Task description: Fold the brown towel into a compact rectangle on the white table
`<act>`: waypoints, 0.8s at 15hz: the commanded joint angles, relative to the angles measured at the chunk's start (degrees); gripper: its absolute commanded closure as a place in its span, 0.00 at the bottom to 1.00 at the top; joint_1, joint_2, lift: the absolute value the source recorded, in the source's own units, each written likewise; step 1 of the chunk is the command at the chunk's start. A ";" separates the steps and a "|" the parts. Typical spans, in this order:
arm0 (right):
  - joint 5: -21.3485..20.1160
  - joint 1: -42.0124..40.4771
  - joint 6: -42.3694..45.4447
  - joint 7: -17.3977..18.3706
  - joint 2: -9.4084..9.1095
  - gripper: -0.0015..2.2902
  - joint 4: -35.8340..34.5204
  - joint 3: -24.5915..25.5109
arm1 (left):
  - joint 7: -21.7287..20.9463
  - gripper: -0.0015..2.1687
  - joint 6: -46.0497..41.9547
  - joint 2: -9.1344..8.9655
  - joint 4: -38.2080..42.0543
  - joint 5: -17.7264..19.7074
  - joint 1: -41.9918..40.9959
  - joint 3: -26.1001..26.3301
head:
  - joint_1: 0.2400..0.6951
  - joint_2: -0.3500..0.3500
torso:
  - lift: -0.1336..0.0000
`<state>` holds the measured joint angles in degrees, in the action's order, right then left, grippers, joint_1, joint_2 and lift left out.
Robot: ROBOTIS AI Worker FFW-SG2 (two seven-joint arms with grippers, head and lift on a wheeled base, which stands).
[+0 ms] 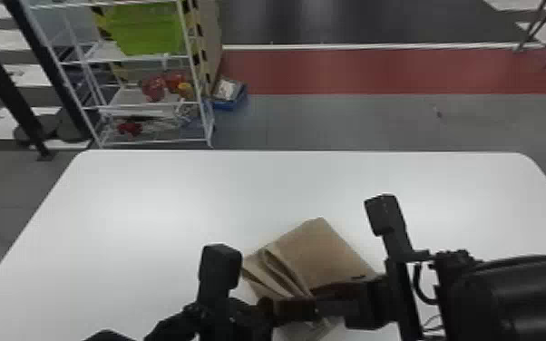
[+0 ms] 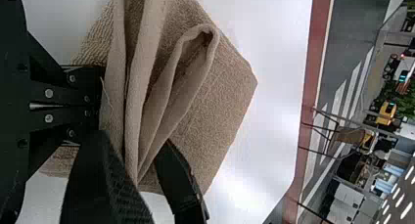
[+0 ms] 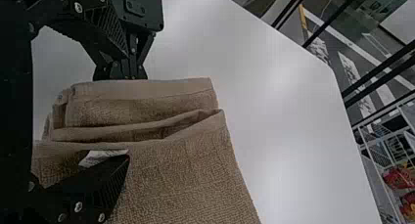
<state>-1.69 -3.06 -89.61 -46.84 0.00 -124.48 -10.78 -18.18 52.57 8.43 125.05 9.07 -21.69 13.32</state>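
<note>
The brown towel (image 1: 331,254) lies partly folded near the table's front edge, with raised, loose folds at its left. In the head view my left gripper (image 1: 267,309) is low at the towel's left side; the left wrist view has my left gripper (image 2: 99,106) shut on the bunched edge of the towel (image 2: 215,121). From the right comes my right gripper (image 1: 321,299) over the towel's near part. Seen from its own wrist, my right gripper (image 3: 128,105) has its fingers spread around the folded layers of the towel (image 3: 186,180), one beside a small white label.
The white table (image 1: 140,204) extends beyond and to both sides of the towel. Both grippers are close together over the towel's near side. A white wire shelf (image 1: 143,105) with a green bin (image 1: 145,27) stands on the floor behind the table's left part.
</note>
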 commanded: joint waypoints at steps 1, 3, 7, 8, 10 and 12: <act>5.30 -2.83 -0.47 -0.62 -0.05 0.07 -2.08 3.93 | 0.07 0.99 -0.05 0.10 1.25 -0.02 -0.72 -0.40 | 1.00 0.59 | 0.09; 7.93 -5.56 -0.47 -1.67 -0.05 0.07 -3.93 7.09 | -0.01 0.99 -0.05 0.27 3.45 -0.02 -2.13 -1.01 | 1.00 0.59 | 0.09; 13.38 -10.83 -0.47 -4.66 -0.05 0.07 -8.41 14.83 | -0.63 0.99 0.30 0.36 6.79 -0.02 -3.80 -2.07 | 1.00 0.56 | 0.09; 14.17 -11.88 -0.47 -5.36 -0.05 0.07 -8.85 16.32 | -0.63 0.99 0.65 0.36 7.05 -0.20 -3.80 -2.07 | 1.00 0.55 | 0.09; 15.49 -13.47 -0.47 -6.59 -0.05 0.07 -9.55 19.13 | -0.63 0.99 0.83 0.36 7.67 -0.28 -4.15 -2.24 | 1.00 0.53 | 0.09; 15.75 -14.17 -0.47 -7.56 -0.05 0.08 -9.55 20.89 | -0.63 0.99 0.83 0.36 9.34 -0.37 -4.77 -4.18 | 1.00 0.49 | 0.09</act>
<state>13.79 -16.65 -89.61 -54.23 0.00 -133.98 8.81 -18.89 53.39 8.79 133.29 8.80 -26.07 10.30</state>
